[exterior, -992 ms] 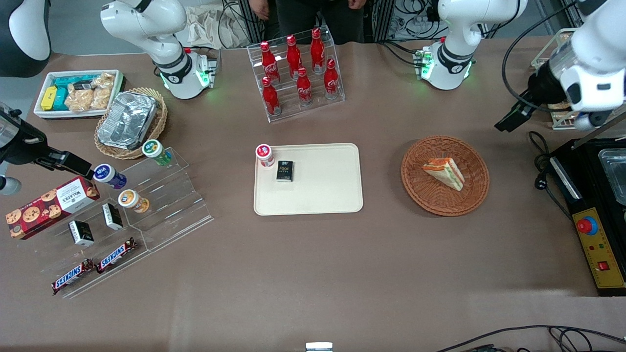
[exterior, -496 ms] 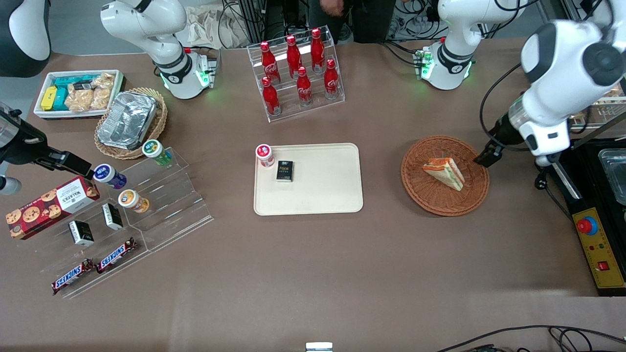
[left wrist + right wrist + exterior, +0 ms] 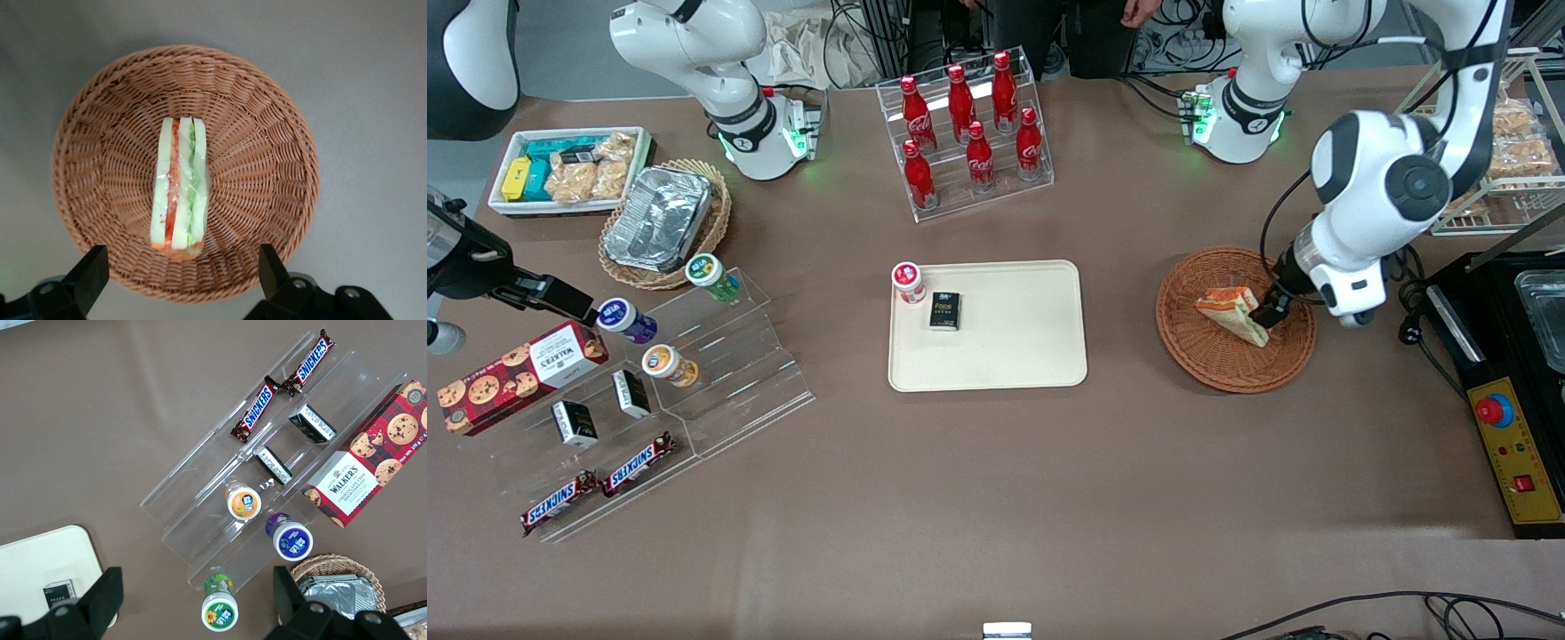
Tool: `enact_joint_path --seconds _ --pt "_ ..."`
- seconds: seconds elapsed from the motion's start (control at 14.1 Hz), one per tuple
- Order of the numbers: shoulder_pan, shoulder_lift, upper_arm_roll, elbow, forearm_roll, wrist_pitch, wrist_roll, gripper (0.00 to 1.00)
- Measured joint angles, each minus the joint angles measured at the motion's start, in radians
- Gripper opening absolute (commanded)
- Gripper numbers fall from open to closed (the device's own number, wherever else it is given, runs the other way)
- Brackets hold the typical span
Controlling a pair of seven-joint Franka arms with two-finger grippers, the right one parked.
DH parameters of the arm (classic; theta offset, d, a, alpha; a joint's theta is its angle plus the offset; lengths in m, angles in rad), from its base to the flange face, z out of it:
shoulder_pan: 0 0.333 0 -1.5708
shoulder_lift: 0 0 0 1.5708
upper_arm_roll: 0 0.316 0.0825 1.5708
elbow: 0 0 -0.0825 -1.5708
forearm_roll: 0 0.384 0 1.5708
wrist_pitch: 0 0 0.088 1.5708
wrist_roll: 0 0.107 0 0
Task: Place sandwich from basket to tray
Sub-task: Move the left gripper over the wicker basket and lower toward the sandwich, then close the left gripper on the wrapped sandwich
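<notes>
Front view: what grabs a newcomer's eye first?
The working arm's gripper hangs open right over the sandwich in the reddish-brown basket. Next comes the cream tray mid-table, carrying a small jar and a black box.

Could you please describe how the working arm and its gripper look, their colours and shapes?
The working arm is glossy white with rounded segments, dark grey joint caps and a black cable along it. Its base carries a black ring and green lights. The gripper over the basket is black, with two wedge-shaped fingers.
</notes>
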Motion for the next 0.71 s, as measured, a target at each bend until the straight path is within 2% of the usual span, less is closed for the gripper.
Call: enact_joint_path --seconds 0.21,0.71 --pt "0.000 0.028 0.000 -0.068 0.000 0.118 0.000 1.00" --pt "-0.013 0.091 0.000 -0.134 0.003 0.247 0.000 1.00"
